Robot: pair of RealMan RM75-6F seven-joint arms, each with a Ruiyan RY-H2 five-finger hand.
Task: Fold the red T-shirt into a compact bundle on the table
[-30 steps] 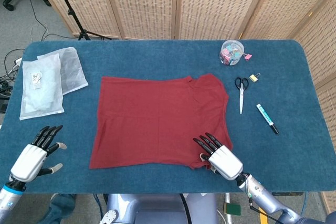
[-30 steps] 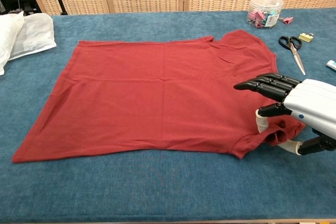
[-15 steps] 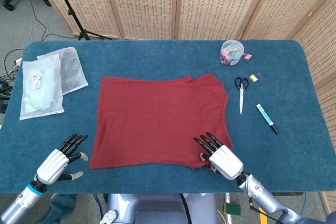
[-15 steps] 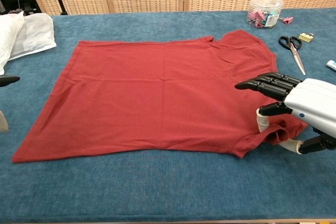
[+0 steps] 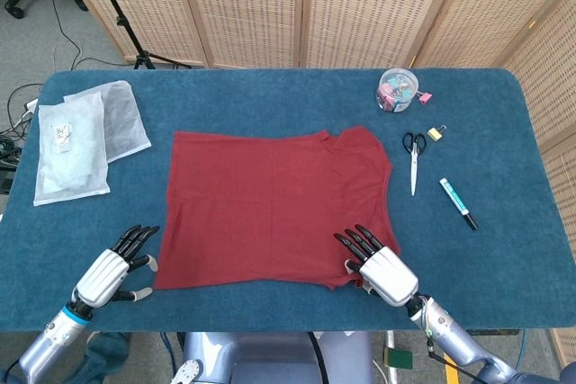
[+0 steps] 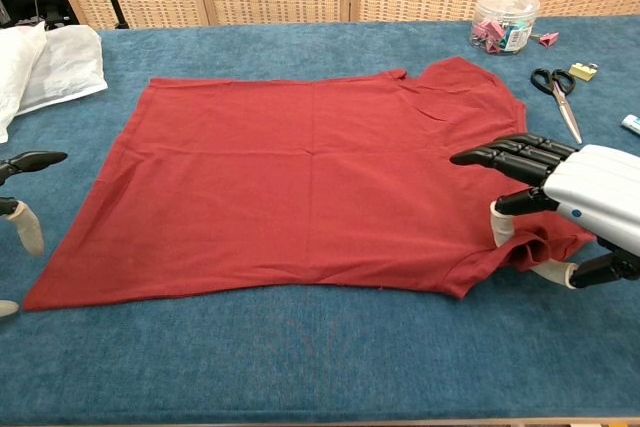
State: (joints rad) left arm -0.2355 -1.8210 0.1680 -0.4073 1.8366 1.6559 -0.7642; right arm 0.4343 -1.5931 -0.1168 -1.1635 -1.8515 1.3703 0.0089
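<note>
The red T-shirt lies flat and spread out on the blue table, its collar toward the right. In the chest view the T-shirt fills the middle. My right hand rests at the shirt's near right corner, fingers stretched out over the cloth. Seen from the chest, the right hand has its thumb tucked into a small bunch of sleeve fabric, pinched between thumb and finger. My left hand hovers just left of the shirt's near left corner, fingers apart and holding nothing. Only the left hand's fingertips show in the chest view.
Two clear plastic bags lie at the far left. A tub of clips, scissors, a small yellow binder clip and a marker sit right of the shirt. The table's near edge runs close behind both hands.
My left hand has moved right, from the table's left edge to beside the shirt's near left corner. The right hand and the shirt have hardly shifted.
</note>
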